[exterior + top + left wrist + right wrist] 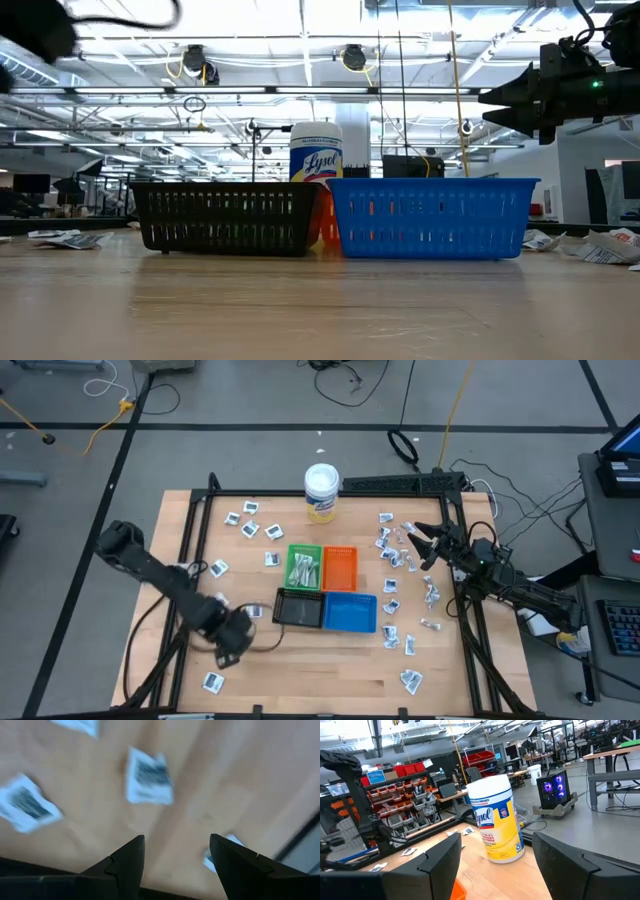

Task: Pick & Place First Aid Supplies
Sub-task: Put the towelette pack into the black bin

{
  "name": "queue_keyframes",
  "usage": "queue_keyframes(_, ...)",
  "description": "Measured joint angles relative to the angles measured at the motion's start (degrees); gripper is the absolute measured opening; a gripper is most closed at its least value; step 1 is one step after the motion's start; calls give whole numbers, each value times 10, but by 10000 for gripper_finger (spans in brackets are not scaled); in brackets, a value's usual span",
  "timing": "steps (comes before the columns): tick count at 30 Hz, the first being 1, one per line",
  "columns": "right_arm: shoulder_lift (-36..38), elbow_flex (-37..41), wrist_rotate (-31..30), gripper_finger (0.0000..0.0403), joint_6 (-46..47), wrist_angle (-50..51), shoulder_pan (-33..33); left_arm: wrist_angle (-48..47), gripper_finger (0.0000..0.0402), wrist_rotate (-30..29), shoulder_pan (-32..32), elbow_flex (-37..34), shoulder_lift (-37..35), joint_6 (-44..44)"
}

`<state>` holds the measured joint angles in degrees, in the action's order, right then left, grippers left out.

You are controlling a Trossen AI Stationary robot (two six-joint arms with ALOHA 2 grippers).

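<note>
1. Wooden table [320, 670] carries, going left to right in the high view, two dark arms, four small trays and one tub, with the first aid packets scattered around them.
2. Left gripper [228, 656] hangs low over the table's near left part, close to the black tray; in its wrist view the fingers [125, 862] stand apart with nothing between them, above bare wood and four blurred packets [148, 776].
3. Packets left of the trays: about nine can be counted, one [212, 681] near the front edge and a cluster [249, 520] toward the back.
4. Four trays sit together in a block: green [304, 567] and orange [340, 566] behind, black [299, 608] and blue [350, 612] in front (pale strips lie in the green one).
5. One white-lidded tub [497, 817] stands behind the trays; its yellow label reads "Lysol".
6. Packets right of the trays: roughly fifteen, strung from the back [386, 518] to the front [411, 680]; their dark print is too small to read.
7. Right gripper [415, 543] is raised above the back right packets, fingers spread and empty.
</note>
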<state>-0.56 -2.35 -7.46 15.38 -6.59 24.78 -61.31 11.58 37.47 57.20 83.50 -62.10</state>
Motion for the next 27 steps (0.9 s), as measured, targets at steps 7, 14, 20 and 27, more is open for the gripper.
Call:
queue_keyframes(7,0,0,0,242,0,0,0,53,230,0,101,-2,0,-132)
queue_keyframes(14,0,0,0,242,0,0,0,60,230,0,178,-2,0,-244)
queue_keyframes(20,0,0,0,242,0,0,0,66,230,0,202,-2,5,-290)
queue_keyframes(27,0,0,0,242,0,0,0,92,230,5,206,-1,63,-328)
